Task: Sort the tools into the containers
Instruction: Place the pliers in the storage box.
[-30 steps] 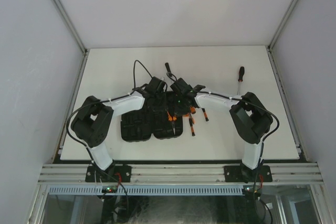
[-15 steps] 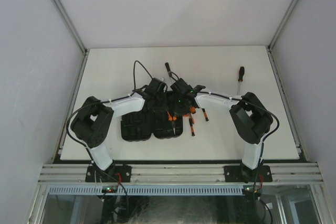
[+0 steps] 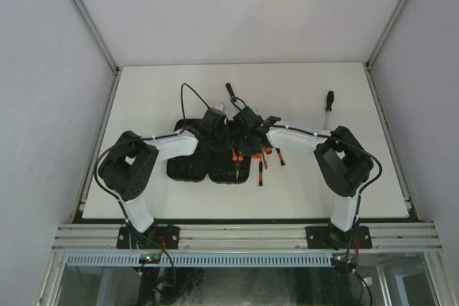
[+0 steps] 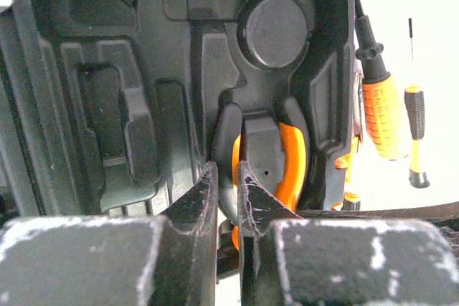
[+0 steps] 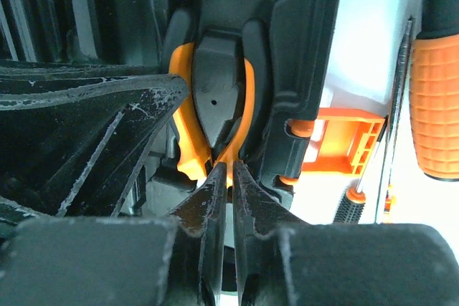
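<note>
Since a second ago the black tool case (image 3: 188, 168) has slid a little farther from the arms' bases across the table (image 3: 326, 195), and both arms have gone with it; the slim screwdrivers (image 3: 259, 174) just beside its right edge have shifted slightly too. The case lies open, its two halves side by side. The left half's moulded slots look bare. In the right half the orange-handled pliers (image 4: 294, 166) sit in their slot, handles curved around a black moulded rib. The left hand (image 4: 228, 175) hovers over the pliers' left handle, its fingers drawn close with a thin slit between them; whether they pinch that handle I cannot tell. The right hand (image 5: 227, 170) has its fingers pressed together, tips at the ends of the pliers' handles, nothing between them. The case's orange latch (image 5: 344, 141) sticks out on the right. The longer black-handled screwdriver (image 3: 328, 102) lies well apart at the far right.
</note>
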You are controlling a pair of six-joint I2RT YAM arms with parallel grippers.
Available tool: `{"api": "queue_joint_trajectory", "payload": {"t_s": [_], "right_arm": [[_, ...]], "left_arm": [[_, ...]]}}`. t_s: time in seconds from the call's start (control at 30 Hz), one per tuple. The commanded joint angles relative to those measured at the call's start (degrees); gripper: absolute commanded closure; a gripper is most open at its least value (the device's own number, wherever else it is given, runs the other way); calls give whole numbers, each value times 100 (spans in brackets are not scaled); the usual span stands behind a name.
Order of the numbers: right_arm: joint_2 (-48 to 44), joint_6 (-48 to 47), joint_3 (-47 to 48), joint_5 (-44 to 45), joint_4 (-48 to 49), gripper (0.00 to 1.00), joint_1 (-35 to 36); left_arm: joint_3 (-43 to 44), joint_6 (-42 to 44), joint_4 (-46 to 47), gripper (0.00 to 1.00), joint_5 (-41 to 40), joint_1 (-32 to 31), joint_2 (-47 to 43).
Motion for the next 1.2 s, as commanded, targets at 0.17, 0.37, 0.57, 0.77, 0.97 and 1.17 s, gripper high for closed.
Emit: {"api": "queue_joint_trajectory", "payload": {"t_s": [0.17, 0.37, 0.57, 0.77, 0.97, 1.17], "right_arm": [[403, 2, -353, -54, -253, 94, 166], [117, -71, -354, -77, -400, 94, 134], [-116, -183, -353, -75, -577, 94, 102], [-192, -362, -356, -166, -645, 94, -9], [-269, -578, -357, -463, -614, 94, -195], [-209, -721, -357, -673, -511, 94, -229]], "left_arm": [[-1479, -160, -543, 100, -233, -172, 1151], [-1954, -280, -588, 100, -294, -369, 371], [-2420, -554, -668, 100, -346, -512, -534], [-2586, -791, -1027, 100, -504, -573, -1580], [-2271, -844, -1583, 95, -629, -607, -2293], [-1571, -572, -2043, 81, -942, -596, -2557]]}}
